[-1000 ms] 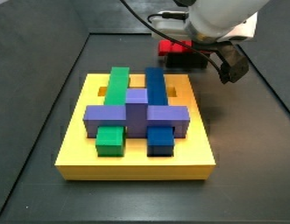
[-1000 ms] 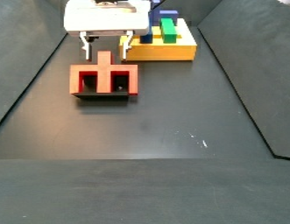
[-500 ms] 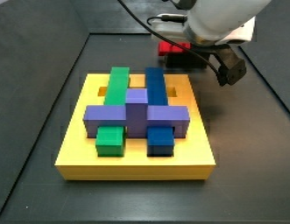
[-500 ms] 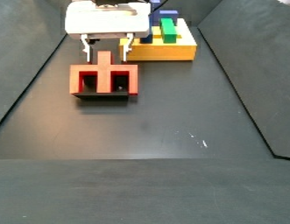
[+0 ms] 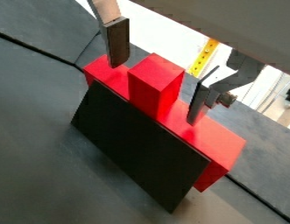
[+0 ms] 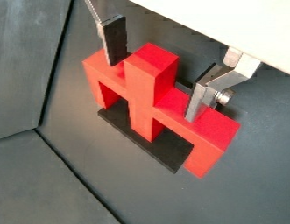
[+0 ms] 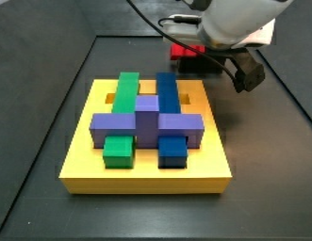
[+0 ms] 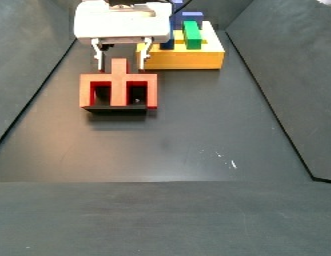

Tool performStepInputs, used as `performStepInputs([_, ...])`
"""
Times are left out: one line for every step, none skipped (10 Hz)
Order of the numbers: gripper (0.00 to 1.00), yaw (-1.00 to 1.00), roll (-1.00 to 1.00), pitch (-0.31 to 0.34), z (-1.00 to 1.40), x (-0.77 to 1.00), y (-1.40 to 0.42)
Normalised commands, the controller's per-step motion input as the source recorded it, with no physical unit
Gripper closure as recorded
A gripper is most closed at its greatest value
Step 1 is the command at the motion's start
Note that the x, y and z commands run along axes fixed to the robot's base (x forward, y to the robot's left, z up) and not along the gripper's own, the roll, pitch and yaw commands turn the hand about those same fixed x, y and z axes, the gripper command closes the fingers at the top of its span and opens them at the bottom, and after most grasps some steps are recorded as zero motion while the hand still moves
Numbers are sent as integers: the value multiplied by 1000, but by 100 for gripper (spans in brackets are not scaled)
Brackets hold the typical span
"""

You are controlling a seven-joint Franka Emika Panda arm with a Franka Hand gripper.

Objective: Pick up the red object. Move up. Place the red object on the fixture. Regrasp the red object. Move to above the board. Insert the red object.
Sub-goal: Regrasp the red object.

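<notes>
Gripper (image 6: 153, 77): I am hovering spread, fingers straddling the stem without touching.
Red object (image 6: 159, 101): sitting on the fixture (image 5: 130, 153), stem up, bar lying level.

The red object (image 6: 153, 96) sits on the fixture (image 6: 171, 156); gripper (image 6: 159, 74) straddles its stem.

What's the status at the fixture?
Gripper open, fingers straddling the stem. Red object seated on fixture, not gripped. Nothing in the way.
</notes>
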Motion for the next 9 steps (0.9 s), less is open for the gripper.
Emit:
performStepInputs([0,0,0,0,0,0,0])
performStepInputs([100,0,0,0,0,0,0])
performStepInputs([100,0,0,0,0,0,0])
performStepInputs([100,0,0,0,0,0,0])
performStepInputs([100,0,0,0,0,0,0])
performStepInputs([100,0,0,0,0,0,0])
performStepInputs([100,0,0,0,0,0,0])
performStepInputs([100,0,0,0,0,0,0])
performStepInputs([100,0,0,0,0,0,0])
